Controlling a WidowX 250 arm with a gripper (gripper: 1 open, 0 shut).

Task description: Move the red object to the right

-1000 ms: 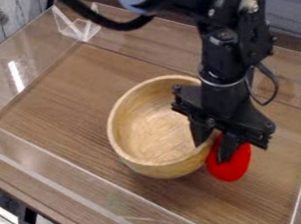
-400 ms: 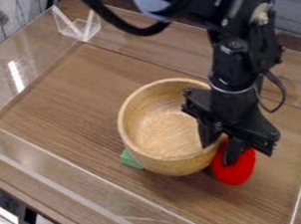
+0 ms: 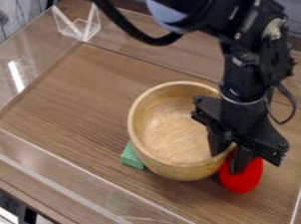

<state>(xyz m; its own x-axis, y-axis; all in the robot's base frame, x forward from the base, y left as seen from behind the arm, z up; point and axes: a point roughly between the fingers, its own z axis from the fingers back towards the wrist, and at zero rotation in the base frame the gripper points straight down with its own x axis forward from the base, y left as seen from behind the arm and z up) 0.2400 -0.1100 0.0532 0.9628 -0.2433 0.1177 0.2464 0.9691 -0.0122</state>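
The red object [image 3: 244, 177], a small rounded toy fruit, rests on the wooden table at the lower right, just right of the wooden bowl [image 3: 182, 131]. My black gripper [image 3: 247, 158] comes down on it from above, its fingers astride the bowl's right rim, the outer one against the fruit. The arm rises up and left out of the view. The fruit's upper part is hidden by the fingers.
A green block [image 3: 131, 156] peeks out from under the bowl's left side. Clear acrylic walls [image 3: 29, 71] border the table on the left, front and right. The right wall stands close to the red object.
The gripper and the red object have shifted to the right and slightly toward the front. The bowl has slid right too, uncovering the green block at its left.
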